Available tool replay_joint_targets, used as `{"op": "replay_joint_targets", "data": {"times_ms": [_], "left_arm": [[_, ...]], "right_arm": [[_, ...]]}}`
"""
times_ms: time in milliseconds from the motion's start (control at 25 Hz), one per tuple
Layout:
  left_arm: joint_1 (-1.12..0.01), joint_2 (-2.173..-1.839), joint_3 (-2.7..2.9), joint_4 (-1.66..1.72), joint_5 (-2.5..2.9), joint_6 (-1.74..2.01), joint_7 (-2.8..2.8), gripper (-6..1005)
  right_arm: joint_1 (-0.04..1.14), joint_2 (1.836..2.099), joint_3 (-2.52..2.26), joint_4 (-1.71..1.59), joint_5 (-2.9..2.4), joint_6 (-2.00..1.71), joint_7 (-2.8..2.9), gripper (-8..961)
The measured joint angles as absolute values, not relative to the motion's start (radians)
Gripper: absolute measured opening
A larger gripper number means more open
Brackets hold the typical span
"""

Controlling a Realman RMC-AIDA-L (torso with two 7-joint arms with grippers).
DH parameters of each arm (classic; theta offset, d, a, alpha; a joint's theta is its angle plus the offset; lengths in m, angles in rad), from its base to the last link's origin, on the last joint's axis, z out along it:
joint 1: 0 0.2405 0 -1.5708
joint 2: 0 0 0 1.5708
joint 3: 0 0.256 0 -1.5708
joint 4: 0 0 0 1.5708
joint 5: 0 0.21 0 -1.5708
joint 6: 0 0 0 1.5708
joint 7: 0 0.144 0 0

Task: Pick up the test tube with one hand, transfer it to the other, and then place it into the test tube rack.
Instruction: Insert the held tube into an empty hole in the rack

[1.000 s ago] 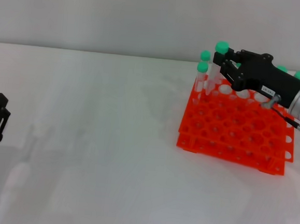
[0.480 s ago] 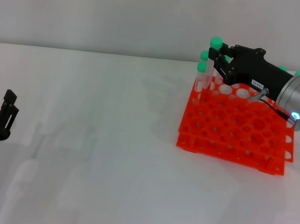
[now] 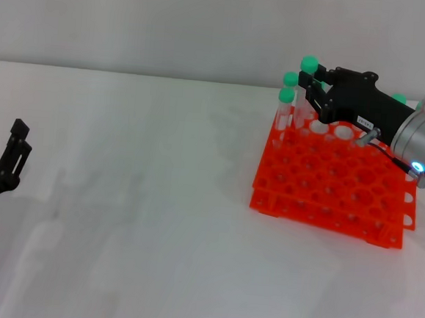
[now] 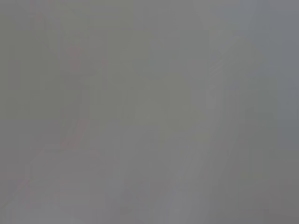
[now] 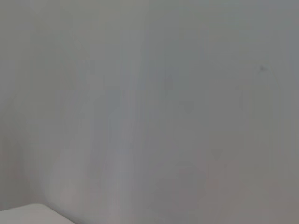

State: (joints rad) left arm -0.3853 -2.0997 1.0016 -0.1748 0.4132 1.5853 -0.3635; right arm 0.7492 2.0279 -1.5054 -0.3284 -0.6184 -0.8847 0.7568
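Green-capped test tube (image 3: 305, 81) being gripped by right gripper (image 3: 311, 89) over test tube rack (image 3: 332, 185); next: aligning with hole; left gripper (image 3: 7, 154) idling, spread

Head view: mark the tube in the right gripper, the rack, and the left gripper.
test tube (image 3: 309, 64), head view, on its green cap.
test tube rack (image 3: 328, 183), head view, on its orange top grid.
left gripper (image 3: 3, 159), head view, between its fingertips.

a lab bench – orange test tube rack (image 3: 334, 179), capped tubes (image 3: 284, 109), bare white table (image 3: 136, 197)
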Motion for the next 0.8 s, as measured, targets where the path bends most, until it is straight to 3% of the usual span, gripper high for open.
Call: {"op": "replay_joint_targets", "data": {"times_ms": [800], "left_arm": [[-0.399, -2.098, 1.005, -0.175, 0.426, 1.551, -0.370, 657]], "right_arm": [[0.732, 2.028, -1.504, -0.324, -0.617, -0.866, 0.739, 202]]}}
